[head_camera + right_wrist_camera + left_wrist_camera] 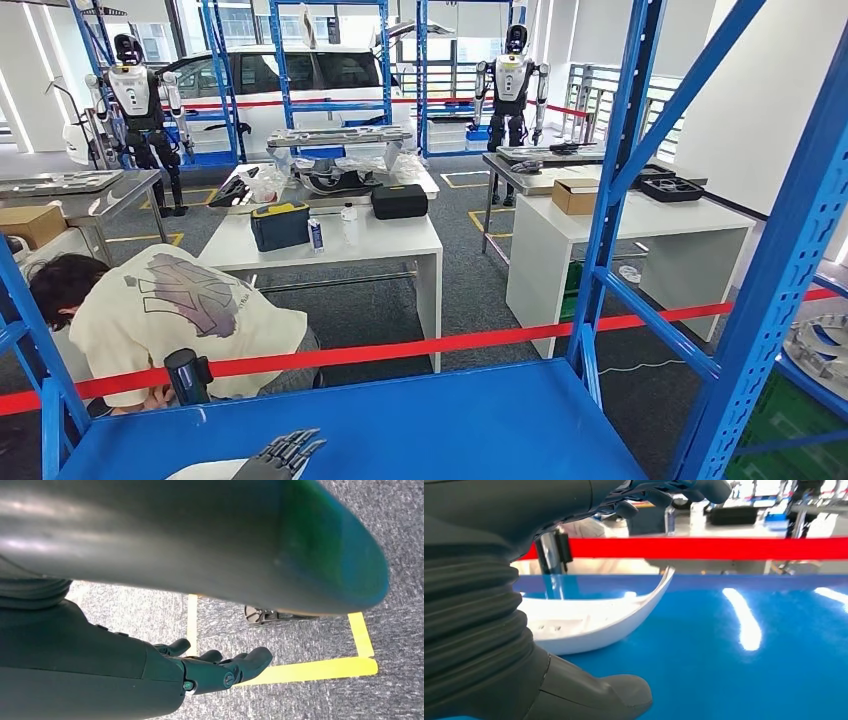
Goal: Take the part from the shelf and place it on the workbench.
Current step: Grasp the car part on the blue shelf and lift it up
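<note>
Left hand over the white part on the blue shelf

Head view: the left hand (281,455) is hovering at 6 o'clock, fingers apart, over the white part (205,469) lying on the blue shelf (450,420); a red tape (400,350) is crossing beyond, and a person (170,315) is crouching at 9 o'clock by a white surface (385,240).
Left wrist view: the part's (594,617) long axis is running along the shelf (724,670), its pointed tip curving up toward the tape.
Right wrist view: the right hand (220,667) is hanging empty, fingers apart, above grey floor (310,635).

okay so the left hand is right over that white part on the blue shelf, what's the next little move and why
Probably lower the left hand and close its fingers around the white part. In the left wrist view the part lies flat on the blue shelf, with the fingers spread above it and the thumb below, apparently not touching it. The right hand hangs open above the floor, so it isn't helping.
</note>
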Robot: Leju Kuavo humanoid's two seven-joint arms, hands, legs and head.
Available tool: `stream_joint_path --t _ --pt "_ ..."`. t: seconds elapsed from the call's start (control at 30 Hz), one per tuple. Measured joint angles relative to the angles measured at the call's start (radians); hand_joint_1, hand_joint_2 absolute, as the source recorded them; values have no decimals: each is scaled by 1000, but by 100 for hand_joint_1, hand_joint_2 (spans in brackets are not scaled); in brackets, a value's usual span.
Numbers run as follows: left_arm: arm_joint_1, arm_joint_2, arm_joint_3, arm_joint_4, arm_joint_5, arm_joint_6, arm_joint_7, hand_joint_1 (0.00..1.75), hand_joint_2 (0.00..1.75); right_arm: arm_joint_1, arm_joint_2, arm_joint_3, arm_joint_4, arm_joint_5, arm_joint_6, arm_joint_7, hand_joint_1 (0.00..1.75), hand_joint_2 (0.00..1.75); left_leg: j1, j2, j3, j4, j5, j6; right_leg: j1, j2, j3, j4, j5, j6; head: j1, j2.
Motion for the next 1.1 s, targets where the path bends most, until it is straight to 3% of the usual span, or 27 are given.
stream_joint_path --t 0.3,0.53,1.1 --pt "-31 11 -12 91 15 -8 60 0 175 1 0 -15 0 5 0 3 0 0 0 0 0 0 0 0 0 0 0 0 0 0 0 0" --pt "-37 30 -8 139 22 45 132 0 175 1 0 -15 0 22 0 10 0 0 0 0 0 0 0 0 0 0 0 0 0 0 0 0" --pt "-51 49 91 220 10 99 198 0 175 1 0 -16 0 46 0 12 0 0 0 0 0 0 0 0 0 0 0 0 0 0 0 0"
